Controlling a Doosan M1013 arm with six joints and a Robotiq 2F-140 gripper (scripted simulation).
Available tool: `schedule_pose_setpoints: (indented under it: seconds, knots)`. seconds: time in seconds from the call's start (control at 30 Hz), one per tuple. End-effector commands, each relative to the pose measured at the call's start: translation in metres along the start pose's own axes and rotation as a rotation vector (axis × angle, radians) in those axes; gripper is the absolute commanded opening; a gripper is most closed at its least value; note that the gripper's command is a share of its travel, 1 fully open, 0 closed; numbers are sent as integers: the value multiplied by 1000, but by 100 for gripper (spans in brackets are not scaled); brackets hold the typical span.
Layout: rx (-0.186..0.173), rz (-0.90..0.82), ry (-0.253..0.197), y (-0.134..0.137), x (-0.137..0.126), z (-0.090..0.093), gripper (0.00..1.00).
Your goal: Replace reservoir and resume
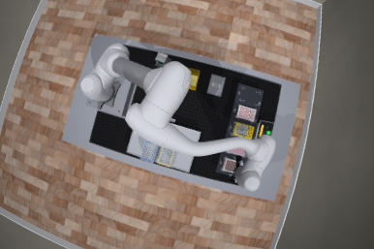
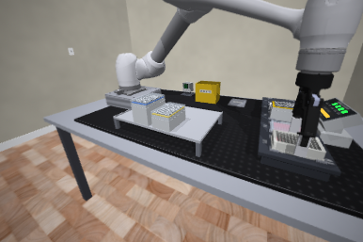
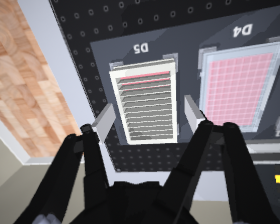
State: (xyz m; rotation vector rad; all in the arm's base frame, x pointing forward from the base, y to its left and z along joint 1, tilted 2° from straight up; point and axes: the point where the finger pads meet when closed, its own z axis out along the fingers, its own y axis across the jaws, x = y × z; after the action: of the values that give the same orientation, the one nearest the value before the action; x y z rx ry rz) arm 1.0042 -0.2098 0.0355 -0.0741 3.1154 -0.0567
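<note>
The white 12-trough reservoir (image 3: 145, 101) stands in the brackets at D5 at the near end of the deck. In the wrist view, red shows in its troughs nearest the D5 mark. My gripper (image 3: 147, 107) is open right over it. One finger pad stands off each long side, with a small gap to the reservoir. In the exterior view the gripper (image 2: 307, 131) reaches down to the reservoir's level. On the white shelf (image 2: 169, 121) stand a blue-rimmed item (image 2: 149, 108) and a yellow-rimmed item (image 2: 167, 114). I cannot read their labels.
An open plate with pink wells (image 3: 241, 90) sits at D4 right beside D5. The panel with green lights (image 2: 336, 110) stands beside the deck. A yellow box (image 2: 208, 91), a small post with a green key (image 2: 185, 86) and a grey nest (image 2: 236, 103) stand at the back.
</note>
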Motion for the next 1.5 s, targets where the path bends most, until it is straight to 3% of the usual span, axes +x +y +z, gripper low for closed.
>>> schedule_pose_setpoints:
  seconds: [0.0, 1.3, 1.33, 1.47]
  knots:
    - [-6, 6, 1, 1, 2, 6, 77]
    - [-6, 6, 1, 1, 2, 6, 77]
    - [-6, 6, 1, 1, 2, 6, 0]
    - [-6, 6, 1, 1, 2, 6, 0]
